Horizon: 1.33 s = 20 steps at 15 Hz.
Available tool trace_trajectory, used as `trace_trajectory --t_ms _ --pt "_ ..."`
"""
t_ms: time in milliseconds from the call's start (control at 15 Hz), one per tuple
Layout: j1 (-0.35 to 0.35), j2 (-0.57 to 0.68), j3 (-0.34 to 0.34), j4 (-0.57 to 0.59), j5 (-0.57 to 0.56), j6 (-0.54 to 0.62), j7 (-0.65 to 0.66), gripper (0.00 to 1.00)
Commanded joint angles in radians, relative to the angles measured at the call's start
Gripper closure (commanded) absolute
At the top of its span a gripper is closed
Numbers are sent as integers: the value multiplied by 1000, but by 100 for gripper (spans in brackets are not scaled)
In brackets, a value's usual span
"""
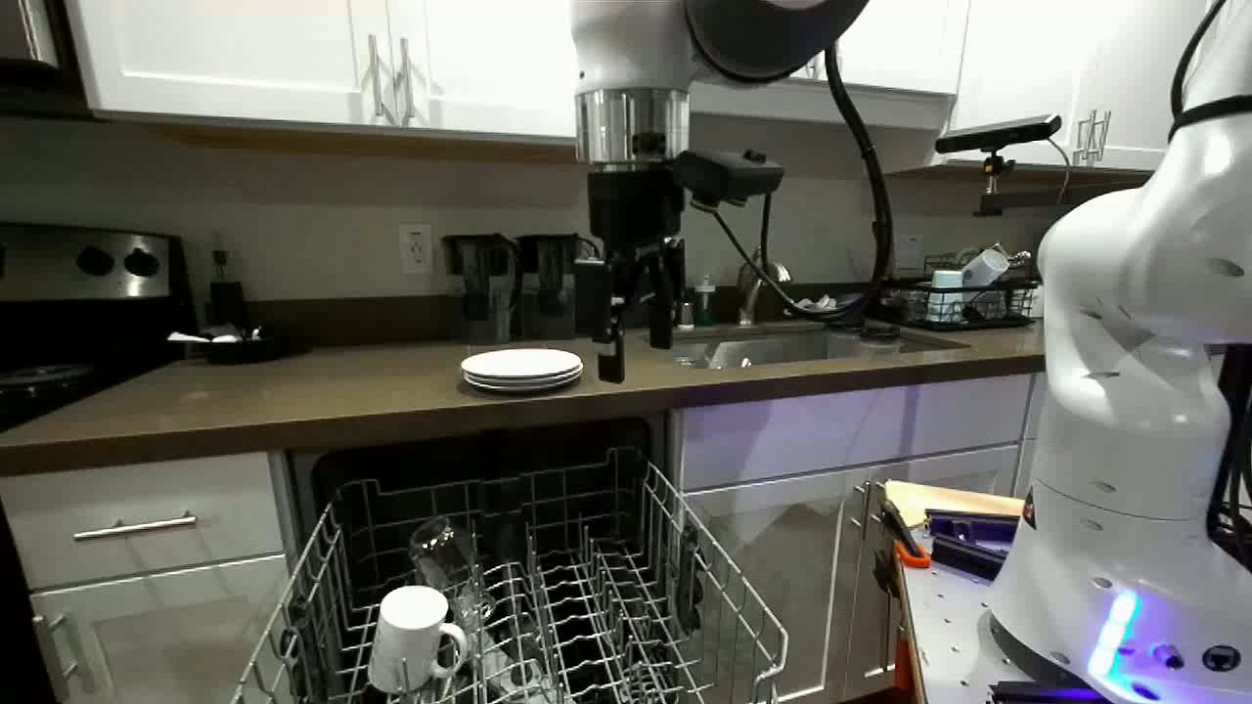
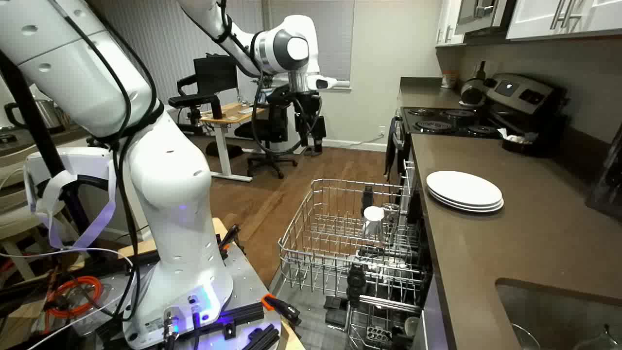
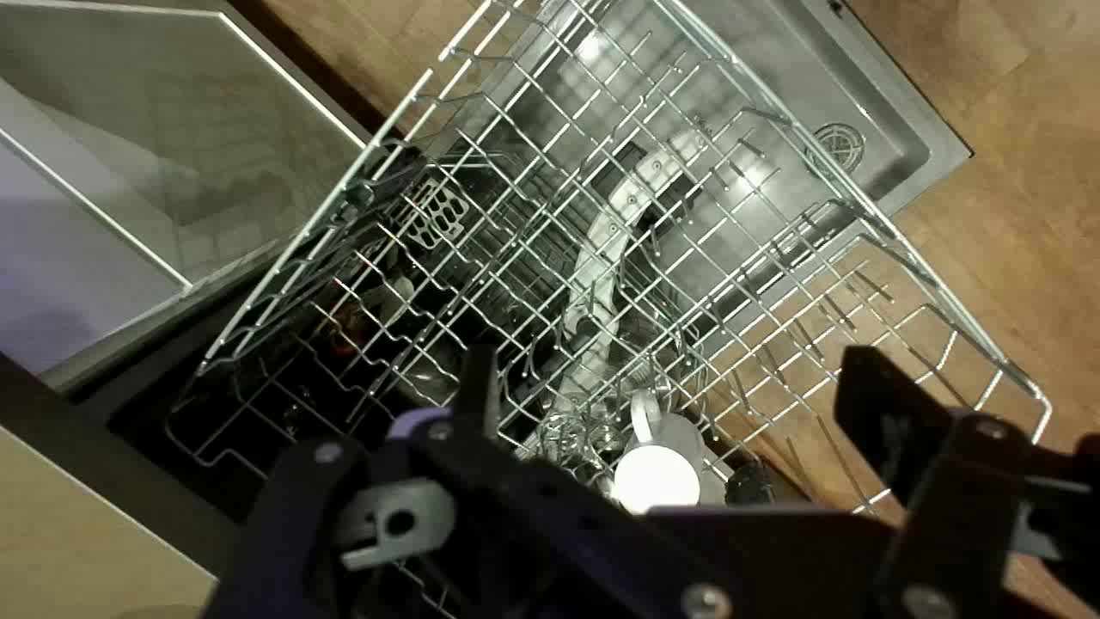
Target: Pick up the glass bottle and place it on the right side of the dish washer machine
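Near the brown countertop (image 1: 323, 391), the jaws hang spread wide, high above the dishwasher rack (image 1: 587, 592).

Panda arm (image 2: 167, 165): glossy white, rounded housings with small grey oval recesses. Base (image 1: 1105, 552): white, flared at the foot, set in from the edge of the table (image 1: 944, 636); fitted with a blue-white light strip (image 1: 1115, 631) and a round dark marking (image 1: 1221, 658). Black cables (image 1: 882, 223) run outside the housings, secured by black straps (image 1: 1213, 110). Wrist collar (image 1: 633, 125): shiny, metallic. Wrist joint (image 2: 297, 48): white disc on a dark grey face. Wrist camera (image 1: 729, 176): black, box-shaped. Robotiq gripper (image 3: 670, 374): black, jointed linkage, silver screw heads (image 3: 705, 602), pale metal bracket (image 3: 412, 516) with a dark hole
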Motion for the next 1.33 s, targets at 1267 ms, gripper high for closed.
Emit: trace_trajectory --t_ms 1267 --pt "16 433 -235 393 -12 108 -529 0"
